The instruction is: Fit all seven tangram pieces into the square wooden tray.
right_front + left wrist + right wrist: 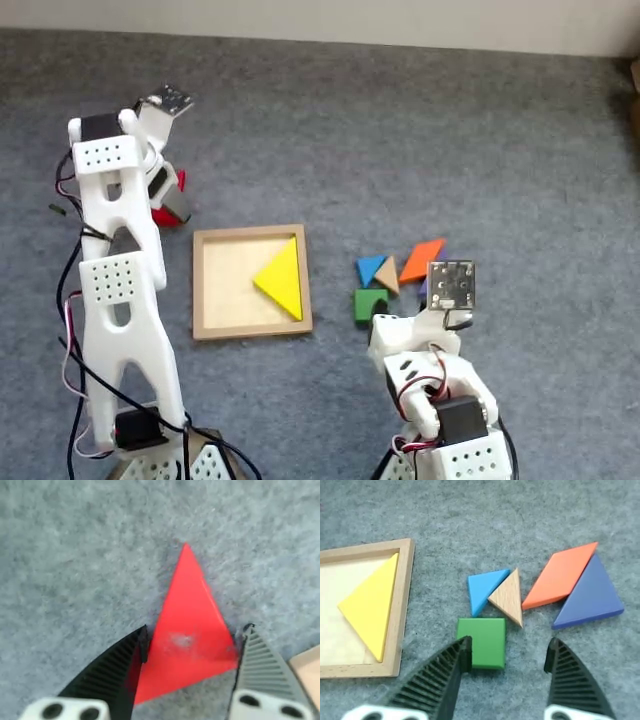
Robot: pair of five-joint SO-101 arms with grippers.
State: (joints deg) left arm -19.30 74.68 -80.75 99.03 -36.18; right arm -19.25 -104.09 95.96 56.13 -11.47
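centrally, the square wooden tray (250, 232) lay flat a little left of the middle of the high view, on the grey, carpet-like desk (470, 140). the yellow triangle (282, 280) sat inside it, its long edge along the tray's right wall and its point toward the tray's middle.

just right of the tray, not touching it, five pieces lay in a cluster. the green square (368, 304) was nearest the tray, with the blue triangle (370, 268) above it in the frame. the plain wood triangle (387, 278) lay edge to edge with the blue one. the orange parallelogram (422, 260) was further right, and the dark blue triangle (590, 597) lay against the orange piece's far side.

the right hand (509, 641) hung over this cluster with its two black fingers (440, 680) spread apart, holding nothing. one fingertip was over the green square's edge, the other over bare desk.

the red triangle (186, 595) lay flat on the desk at the upper left of the high view, close to the tray. the left hand (196, 629) stood over it with its jaws apart, the piece between them: a black finger (115, 670) at one edge, a grey finger (260, 665) at the opposite corner. whether either pressed on the piece could not be told.
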